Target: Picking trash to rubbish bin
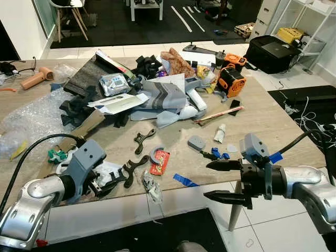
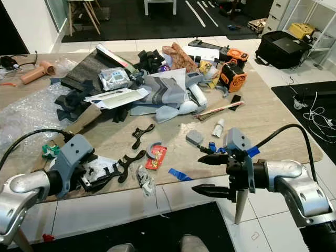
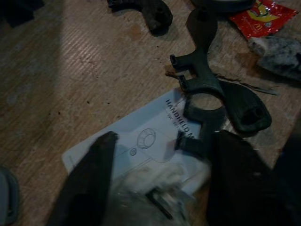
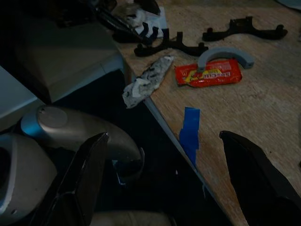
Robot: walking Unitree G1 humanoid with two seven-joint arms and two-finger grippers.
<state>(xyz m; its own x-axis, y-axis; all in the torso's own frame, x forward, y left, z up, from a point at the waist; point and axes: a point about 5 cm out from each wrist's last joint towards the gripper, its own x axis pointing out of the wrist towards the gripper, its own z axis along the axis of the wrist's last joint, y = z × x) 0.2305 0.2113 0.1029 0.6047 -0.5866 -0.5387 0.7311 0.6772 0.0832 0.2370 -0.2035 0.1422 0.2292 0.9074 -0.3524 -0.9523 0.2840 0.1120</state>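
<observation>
Trash litters the wooden tabletop (image 1: 273, 126): a red sauce packet (image 1: 159, 161), crumpled wrapper (image 1: 151, 186) and blue tape strip (image 1: 185, 180) lie near its front edge. Left gripper (image 1: 107, 181), jaws apart, rests over a white leaflet (image 3: 141, 141) beside a black bracket (image 1: 135, 166). Right gripper (image 1: 223, 181) hovers off the edge, jaws open, empty.

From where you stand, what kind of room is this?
Probably a home workshop or maker space: a wooden table littered with black printed brackets, an orange power tool, a heat gun and bubble wrap.
</observation>
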